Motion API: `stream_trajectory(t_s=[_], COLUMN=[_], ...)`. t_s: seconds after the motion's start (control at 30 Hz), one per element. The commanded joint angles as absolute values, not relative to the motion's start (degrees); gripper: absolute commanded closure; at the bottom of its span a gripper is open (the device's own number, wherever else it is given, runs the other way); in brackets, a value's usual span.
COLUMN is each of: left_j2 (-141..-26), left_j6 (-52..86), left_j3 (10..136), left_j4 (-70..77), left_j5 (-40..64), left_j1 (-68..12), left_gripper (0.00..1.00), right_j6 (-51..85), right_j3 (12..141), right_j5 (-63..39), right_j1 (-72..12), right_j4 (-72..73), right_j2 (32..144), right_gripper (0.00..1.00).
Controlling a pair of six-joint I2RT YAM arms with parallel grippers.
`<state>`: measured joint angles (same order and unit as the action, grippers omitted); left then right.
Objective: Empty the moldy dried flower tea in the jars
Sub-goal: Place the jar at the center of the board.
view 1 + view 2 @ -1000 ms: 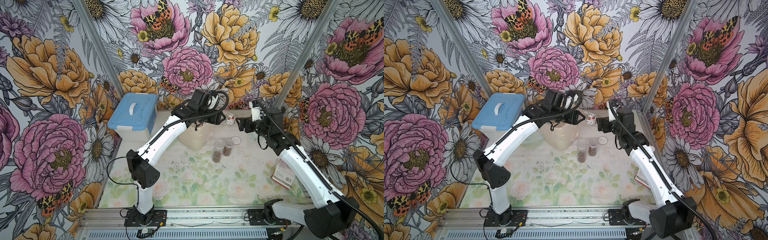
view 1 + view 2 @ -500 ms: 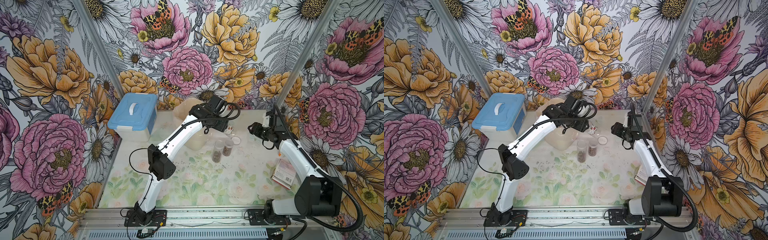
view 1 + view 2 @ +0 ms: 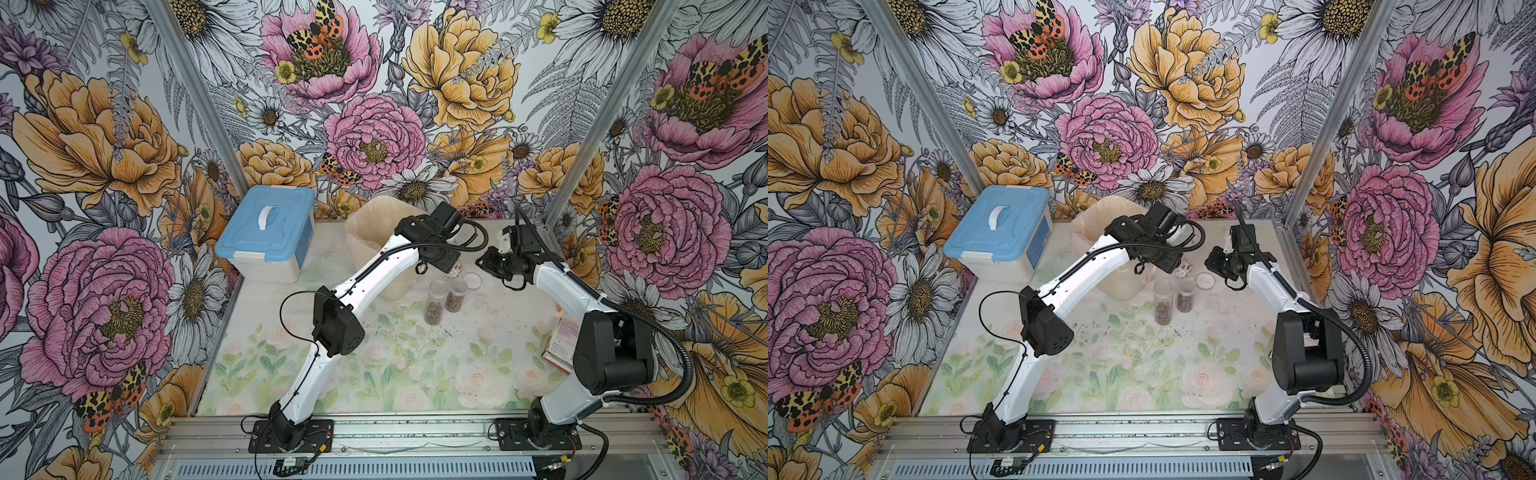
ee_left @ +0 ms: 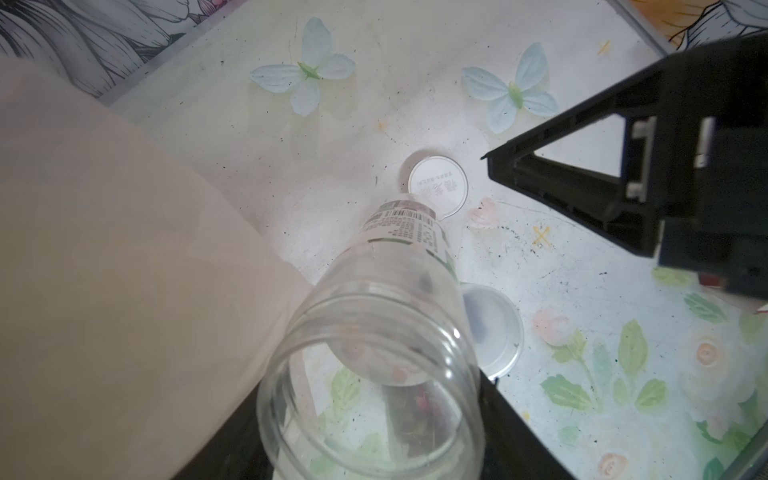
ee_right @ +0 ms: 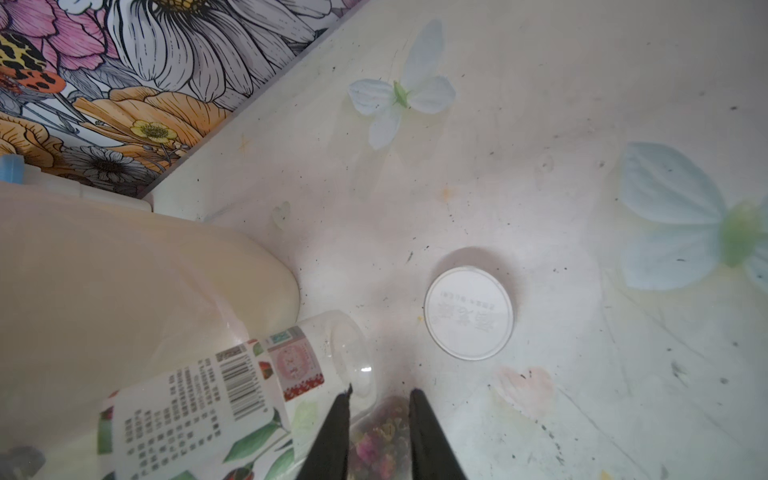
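Note:
My left gripper [image 3: 446,262] [image 4: 372,444] is shut on the taller labelled jar [image 3: 456,269] [image 4: 399,291]. It holds the jar tilted, open mouth toward the wrist camera, and the inside looks clear. Two small jars [image 3: 434,306] [image 3: 456,294] stand upright just below it, with reddish-brown moldy dried flower tea [image 5: 384,432] in them. A loose white lid [image 3: 472,280] [image 5: 468,312] lies beside them. My right gripper [image 3: 482,264] [image 5: 381,392] hovers above that lid, its fingertips close together with nothing held.
A cream bin [image 3: 374,232] stands behind the left arm, close to the held jar. At the back left is a blue-lidded box [image 3: 266,232]. A red-and-white carton [image 3: 561,345] lies at the right edge. Dark specks dot the table [image 3: 395,374].
The left arm has moved down, still holding the jar. The right arm has drawn back and sunk toward the lid, and its jaws have closed.

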<state>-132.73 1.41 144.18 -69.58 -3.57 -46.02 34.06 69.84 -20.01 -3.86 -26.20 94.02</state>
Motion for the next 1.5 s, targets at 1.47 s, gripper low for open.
stream_trajectory(t_s=[1.47], left_j2=[-144.44], left_j6=[-8.11], left_j3=[150.11], left_j4=[-69.68], left_j5=[-7.56], left_j1=[-48.34], left_gripper=[0.49], right_j6=[40.39], right_j3=[73.13], right_j5=[-26.14], right_j1=[-5.66], right_j4=[-19.49], right_j2=[105.66], right_gripper=[0.83])
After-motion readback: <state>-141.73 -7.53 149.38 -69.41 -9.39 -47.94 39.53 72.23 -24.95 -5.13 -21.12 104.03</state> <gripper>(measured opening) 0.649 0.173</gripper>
